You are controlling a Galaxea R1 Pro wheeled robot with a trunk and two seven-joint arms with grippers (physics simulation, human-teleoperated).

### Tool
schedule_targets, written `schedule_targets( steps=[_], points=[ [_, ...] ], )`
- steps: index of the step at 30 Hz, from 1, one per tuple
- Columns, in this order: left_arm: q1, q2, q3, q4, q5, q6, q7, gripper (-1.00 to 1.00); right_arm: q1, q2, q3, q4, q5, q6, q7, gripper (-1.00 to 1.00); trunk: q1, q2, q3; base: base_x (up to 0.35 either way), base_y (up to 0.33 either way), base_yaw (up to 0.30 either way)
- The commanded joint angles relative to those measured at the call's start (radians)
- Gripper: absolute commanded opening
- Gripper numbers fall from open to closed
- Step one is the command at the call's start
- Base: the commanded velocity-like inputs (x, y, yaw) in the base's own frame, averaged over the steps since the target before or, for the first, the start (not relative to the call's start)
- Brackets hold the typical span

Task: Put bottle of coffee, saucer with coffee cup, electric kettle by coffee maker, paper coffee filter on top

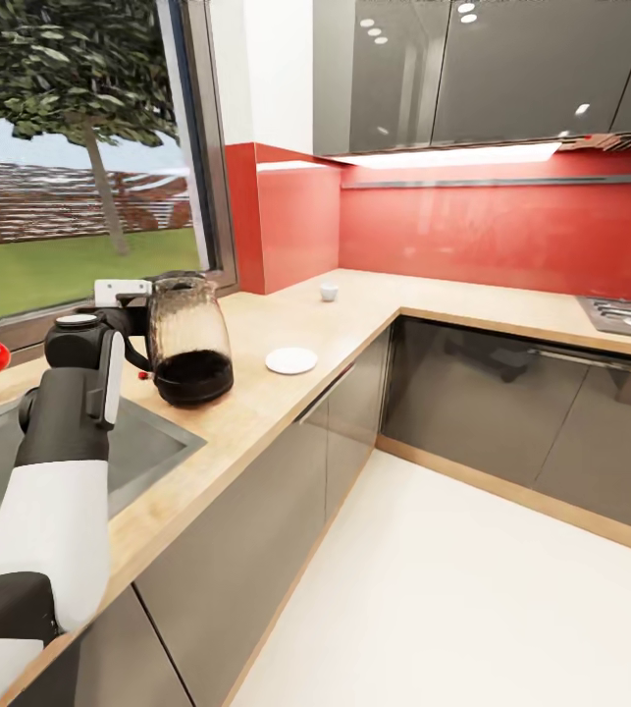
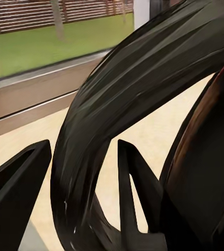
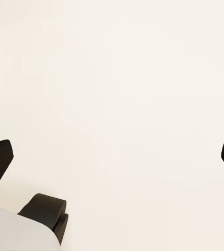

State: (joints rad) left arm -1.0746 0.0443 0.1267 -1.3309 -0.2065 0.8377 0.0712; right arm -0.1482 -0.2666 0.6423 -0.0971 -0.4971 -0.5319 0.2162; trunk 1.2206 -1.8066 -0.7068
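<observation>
The electric kettle [image 1: 189, 339] stands on the countertop [image 1: 256, 393], just right of the sink [image 1: 148, 447] and in front of the window [image 1: 70, 157]. The saucer [image 1: 290, 360] lies to the kettle's right. The coffee cup [image 1: 329, 292] sits farther back, near the corner, apart from the saucer. The hob [image 1: 629, 316] lies far right.

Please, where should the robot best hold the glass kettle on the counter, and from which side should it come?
By its black handle, from the window side where the handle points. The electric kettle stands upright and its glass body is wide and round; the left gripper already has its fingers around the handle.
</observation>
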Motion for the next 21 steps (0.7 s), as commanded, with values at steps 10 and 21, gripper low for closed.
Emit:
schedule_targets(
  steps=[10, 21],
  points=[
    [-0.001, 0.0, -0.001, -0.011, 0.0, 0.004, 0.002, -1.0, 0.0, -0.001, 0.004, 0.0, -0.011, -0.002, 0.008, 1.0, -0.039, 0.07, 0.03, 0.0, 0.0, 0.0],
    [-0.001, 0.0, 0.001, -0.016, 0.002, 0.006, 0.002, -1.0, -0.001, 0.002, 0.004, -0.003, -0.012, -0.002, 0.009, 1.0, -0.058, 0.105, 0.046, 0.0, 0.0, 0.091]
  ],
)
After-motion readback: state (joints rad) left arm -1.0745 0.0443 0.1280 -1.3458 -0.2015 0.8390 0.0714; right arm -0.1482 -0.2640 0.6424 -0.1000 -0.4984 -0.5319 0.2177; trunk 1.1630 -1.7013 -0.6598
